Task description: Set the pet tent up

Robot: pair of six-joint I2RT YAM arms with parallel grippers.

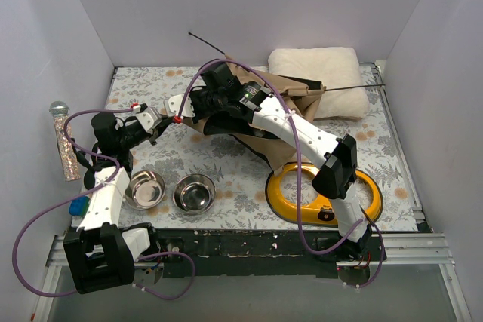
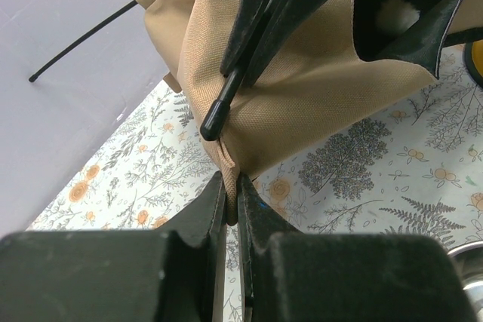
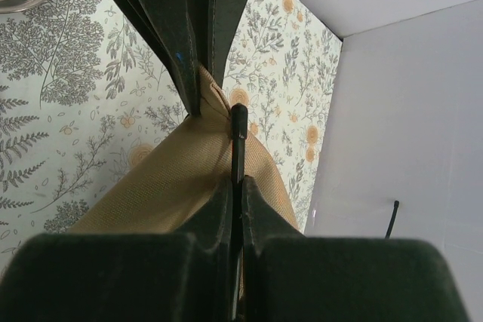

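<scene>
Item under inspection: the tan-brown fabric pet tent with black lining (image 1: pixel 300 90) is partly set up, its left corner held well above the floral-patterned surface (image 1: pixel 234 171), in the upper centre of the overhead frame, just beside the cream fluffy cushion (image 1: pixel 317 73). Left claw (image 2: pixel 232 186): closed, pinching a corner hem of the tan fabric. Right claw (image 3: pixel 235 186): closed on a thin black rod (image 3: pixel 238 137), whose capped tip sits against that same corner. Risks, as judged: the pinch on the hem looks shallow, so a push from the rod may pull the fabric free. A tip off line would skid past the corner rather than seat. A second rod (image 1: pixel 205 44) juts toward the back wall and could catch. Pose: the left arm reaches up from the lower left. The right arm comes from the lower right, arching over the yellow oval bowl stand (image 1: pixel 281 195). Both claws meet at the tent's left side.
</scene>
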